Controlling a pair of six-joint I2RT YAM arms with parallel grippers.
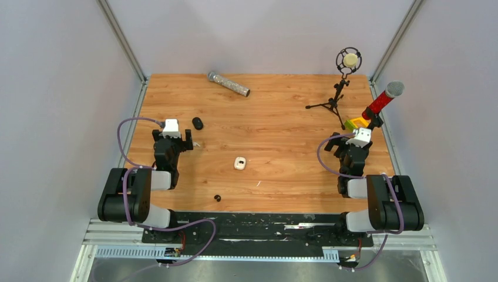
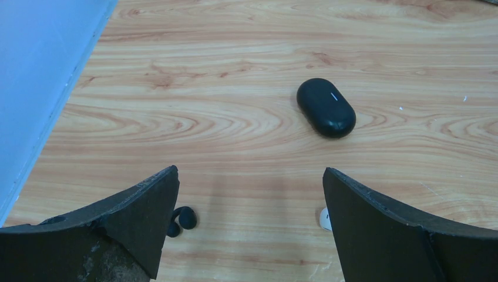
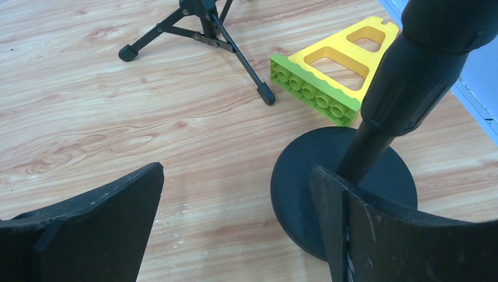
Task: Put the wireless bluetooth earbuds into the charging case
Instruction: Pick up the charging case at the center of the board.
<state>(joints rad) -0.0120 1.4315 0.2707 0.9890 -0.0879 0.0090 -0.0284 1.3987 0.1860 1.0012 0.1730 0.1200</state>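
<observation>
Left claw (image 2: 249,176) and right claw (image 3: 238,170) gape empty; black case (image 2: 326,107) lies slanted, far-left to near-right.

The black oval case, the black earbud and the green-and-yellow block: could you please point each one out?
black oval case (image 2: 326,107), left wrist view, middle of its top
black earbud (image 2: 187,218), left wrist view, its rounded body
green-and-yellow block (image 3: 314,91), right wrist view, its green studded edge
</observation>
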